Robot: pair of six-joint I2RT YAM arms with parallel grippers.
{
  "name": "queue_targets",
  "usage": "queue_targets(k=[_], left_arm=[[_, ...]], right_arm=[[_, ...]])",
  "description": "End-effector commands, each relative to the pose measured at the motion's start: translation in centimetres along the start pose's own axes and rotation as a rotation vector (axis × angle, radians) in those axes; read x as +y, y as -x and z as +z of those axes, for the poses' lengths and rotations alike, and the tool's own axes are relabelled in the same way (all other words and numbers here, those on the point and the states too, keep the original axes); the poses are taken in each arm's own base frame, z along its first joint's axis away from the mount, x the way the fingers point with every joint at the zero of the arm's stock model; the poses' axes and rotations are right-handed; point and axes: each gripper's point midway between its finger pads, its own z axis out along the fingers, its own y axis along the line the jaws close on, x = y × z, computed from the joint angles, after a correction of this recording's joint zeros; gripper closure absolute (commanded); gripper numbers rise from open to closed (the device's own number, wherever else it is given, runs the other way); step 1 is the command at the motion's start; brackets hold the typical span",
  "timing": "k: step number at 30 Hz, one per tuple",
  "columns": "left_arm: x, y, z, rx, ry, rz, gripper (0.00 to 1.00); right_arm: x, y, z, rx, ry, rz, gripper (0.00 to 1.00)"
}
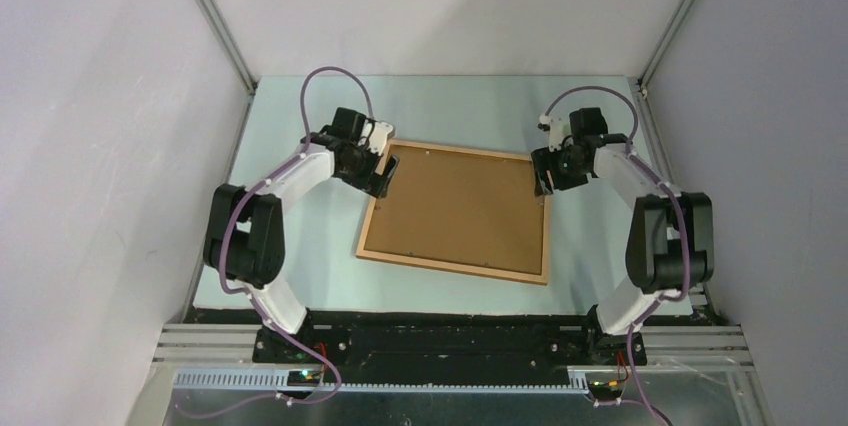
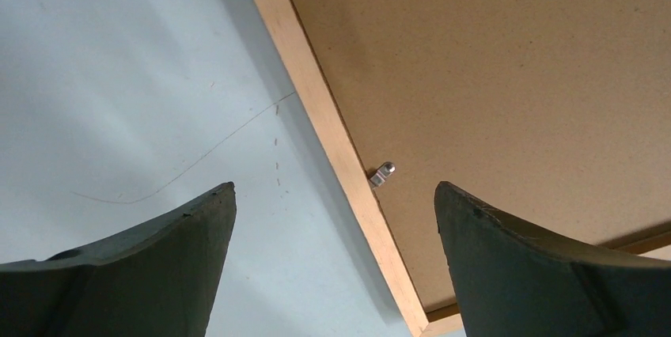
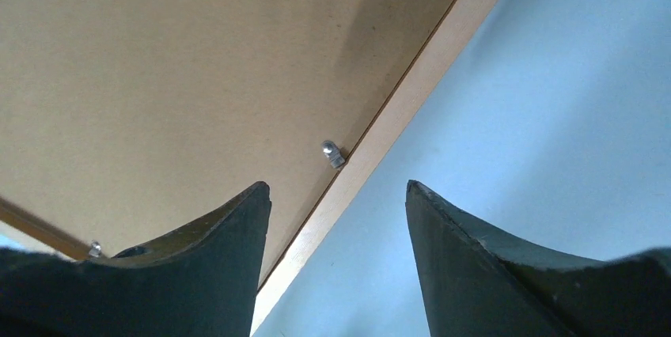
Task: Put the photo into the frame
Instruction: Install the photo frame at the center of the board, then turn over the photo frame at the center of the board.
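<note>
The frame (image 1: 452, 268) lies flat mid-table (image 1: 300, 256), its brown backing board (image 1: 460, 208) facing up. The left end effector (image 1: 384, 178), spread wide, straddles its far-left edge. The right end effector (image 1: 541, 183), partly open, straddles the far-right edge.

I read the left gripper (image 2: 334, 187) as spread wide, its two dark fingers (image 2: 174, 258) well apart and holding nothing. Between them runs one light wooden rail of the frame (image 2: 316, 100). The pale table (image 2: 119, 60) lies left of this rail and the brown backing board (image 2: 514, 76) lies right of it. A small silver tab (image 2: 382, 173) sits on the board, touching the rail's inner edge. A frame corner shows beside the right finger. A thin curved line (image 2: 198, 159) marks the table.
</note>
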Motion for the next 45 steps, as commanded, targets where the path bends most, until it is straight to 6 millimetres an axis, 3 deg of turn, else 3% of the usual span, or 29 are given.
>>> queue_targets(k=[1, 6, 10, 23, 34, 45], left_arm=[[1.5, 1.9, -2.0, -0.099, 0.082, -0.007, 0.00], [2.5, 2.0, -3.1, -0.126, 0.129, -0.010, 0.00], [2.7, 1.6, -4.2, -0.140, 0.156, 0.007, 0.00], [2.7, -1.6, -6.8, -0.154, 0.206, 0.082, 0.00], [2.9, -3.1, -7.6, -0.151, 0.244, 0.086, 0.01], [2.6, -3.6, -7.3, -0.143, 0.235, 0.075, 0.01]], right_arm=[[1.7, 1.8, -3.1, -0.114, -0.011, -0.106, 0.32], [5.0, 1.6, -4.7, -0.174, -0.001, -0.247, 0.32], [9.4, 0.1, -4.9, -0.169, 0.077, -0.391, 0.32], [19.1, -6.3, -3.1, -0.023, 0.255, -0.721, 0.33], [22.4, -11.0, -0.7, 0.113, 0.274, -0.878, 0.36], [22.8, -12.2, 1.2, 0.158, 0.219, -0.942, 0.41]])
